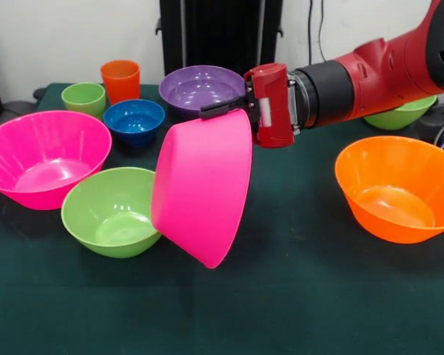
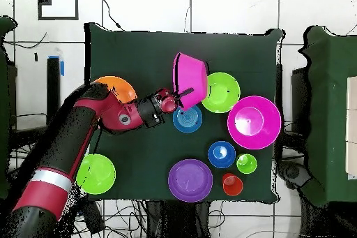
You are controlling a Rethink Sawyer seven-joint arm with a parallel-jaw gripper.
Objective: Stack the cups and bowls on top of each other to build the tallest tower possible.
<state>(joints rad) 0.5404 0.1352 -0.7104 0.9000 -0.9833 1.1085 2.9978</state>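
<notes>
Front view shows the gripper (image 1: 229, 109) with its jaws clenched on the rim of a big pink bowl (image 1: 203, 188), which hangs tilted on its side just above the worktop (image 1: 296, 296). It sits beside a green bowl (image 1: 111, 211), likely carried sideways toward the other pink bowl (image 1: 44, 155) for nesting. No tower stands yet.

- Bench (image 1: 296, 310): covered in dark green cloth, fills the lower frame in the front view; a dark square at centre in the overhead view.
- Black slatted panel (image 1: 220, 33): top centre of the front view, against a pale wall (image 1: 52, 37).
- Cables (image 2: 132, 216): dark tangle on the tiled floor (image 2: 230, 8), bottom of the overhead view.
</notes>
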